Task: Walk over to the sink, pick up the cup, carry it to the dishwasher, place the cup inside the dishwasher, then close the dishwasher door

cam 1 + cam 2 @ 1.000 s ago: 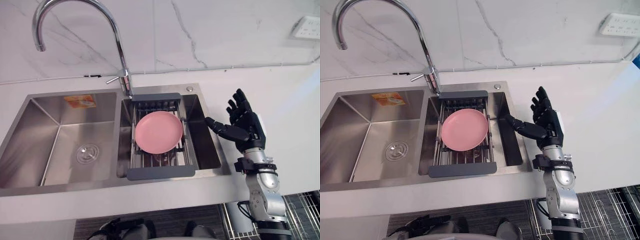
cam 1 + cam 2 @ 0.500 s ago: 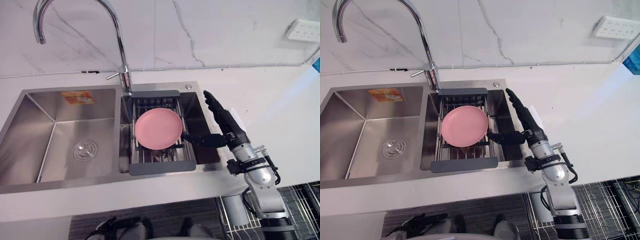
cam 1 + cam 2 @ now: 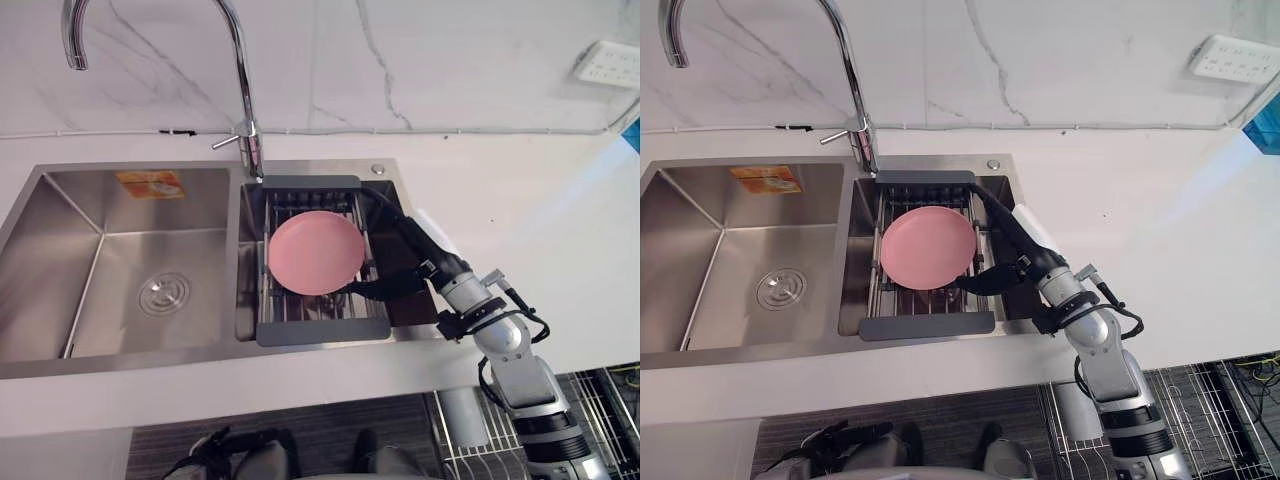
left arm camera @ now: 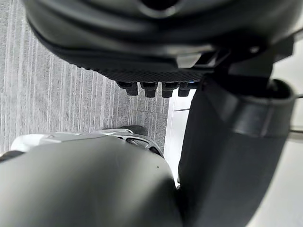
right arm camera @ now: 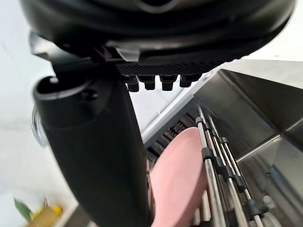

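Since a second ago the right hand (image 3: 428,262) has swung in from over the counter (image 3: 540,190) beside the sink (image 3: 120,362) and now reaches low across the right side of the dish rack (image 3: 322,331). My own viewpoint has shifted a little too, so the sink itself hasn't gone anywhere.

One pink plate (image 3: 315,252) lies flat on that one dish rack, which spans the right-hand one of the sink's two basins. The hand is spread wide. Its fingers (image 3: 392,218) slant across the gap right of the rack, with their tips at the rack's far-right corner. The thumb (image 3: 375,290) stretches out to the near-right rim of the plate. From where I stand I can't tell whether the thumb tip touches it. Nothing is clasped yet; the plate rests on the rack bars, and the right wrist view shows it sitting between thumb and bars.

Left of the rack is the left basin (image 3: 120,270), with one drain strainer (image 3: 163,293) in its floor and one orange sticker (image 3: 146,182) on its back wall. A single tall faucet (image 3: 240,90) rises just behind the rack's far end. One wall socket (image 3: 609,63) sits well off to the rack's right, up on the marble wall.

The left hand (image 4: 142,42) hangs down over grey carpet (image 4: 61,104), loosely open and holding nothing.
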Controlling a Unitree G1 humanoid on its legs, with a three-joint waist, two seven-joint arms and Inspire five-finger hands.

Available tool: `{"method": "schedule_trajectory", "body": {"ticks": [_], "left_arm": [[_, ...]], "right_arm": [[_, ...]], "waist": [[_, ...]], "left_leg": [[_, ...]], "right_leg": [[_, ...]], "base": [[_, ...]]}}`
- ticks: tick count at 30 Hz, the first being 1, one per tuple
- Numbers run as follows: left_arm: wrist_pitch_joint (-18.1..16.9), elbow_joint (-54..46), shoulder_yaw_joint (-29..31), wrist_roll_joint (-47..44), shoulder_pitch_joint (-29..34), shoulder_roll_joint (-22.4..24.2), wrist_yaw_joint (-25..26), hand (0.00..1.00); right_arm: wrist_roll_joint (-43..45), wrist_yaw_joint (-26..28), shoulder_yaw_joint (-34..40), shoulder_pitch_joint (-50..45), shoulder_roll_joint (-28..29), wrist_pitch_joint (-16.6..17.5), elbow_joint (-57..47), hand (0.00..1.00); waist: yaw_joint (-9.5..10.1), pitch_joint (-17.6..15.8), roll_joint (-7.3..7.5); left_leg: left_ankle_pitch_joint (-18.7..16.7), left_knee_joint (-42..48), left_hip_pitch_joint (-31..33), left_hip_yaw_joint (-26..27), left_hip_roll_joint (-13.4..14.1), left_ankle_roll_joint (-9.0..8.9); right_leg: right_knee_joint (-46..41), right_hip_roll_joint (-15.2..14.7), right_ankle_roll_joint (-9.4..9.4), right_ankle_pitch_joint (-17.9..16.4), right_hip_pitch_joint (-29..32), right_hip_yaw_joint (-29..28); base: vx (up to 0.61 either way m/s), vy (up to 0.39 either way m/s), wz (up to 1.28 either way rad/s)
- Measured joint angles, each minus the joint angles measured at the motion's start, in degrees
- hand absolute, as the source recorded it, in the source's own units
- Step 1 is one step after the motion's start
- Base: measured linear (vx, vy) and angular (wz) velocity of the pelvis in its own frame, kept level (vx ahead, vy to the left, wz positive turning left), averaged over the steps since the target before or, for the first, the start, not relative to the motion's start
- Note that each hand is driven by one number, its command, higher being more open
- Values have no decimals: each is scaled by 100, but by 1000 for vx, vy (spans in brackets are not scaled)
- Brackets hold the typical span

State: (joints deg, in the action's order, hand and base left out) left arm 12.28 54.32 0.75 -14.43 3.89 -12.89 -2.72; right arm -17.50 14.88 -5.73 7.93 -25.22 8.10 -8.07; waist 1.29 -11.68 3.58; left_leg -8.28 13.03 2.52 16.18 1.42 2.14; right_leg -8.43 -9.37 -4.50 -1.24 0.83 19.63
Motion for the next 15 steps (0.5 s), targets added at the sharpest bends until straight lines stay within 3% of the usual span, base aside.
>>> {"method": "schedule_trajectory", "body": {"ticks": [15], "left_arm": [[129,-81,9,131,-1,2,-129,100]], "right_arm": [[-929,377,-647,340,-396,-122,119,100]], "waist": [[93,0,0]], "left_leg": [[28,-74,-75,-57,-17,32]], "right_leg": [[-8,-11,4,-3,-82,46]], "base": [[-12,-2,1]]}}
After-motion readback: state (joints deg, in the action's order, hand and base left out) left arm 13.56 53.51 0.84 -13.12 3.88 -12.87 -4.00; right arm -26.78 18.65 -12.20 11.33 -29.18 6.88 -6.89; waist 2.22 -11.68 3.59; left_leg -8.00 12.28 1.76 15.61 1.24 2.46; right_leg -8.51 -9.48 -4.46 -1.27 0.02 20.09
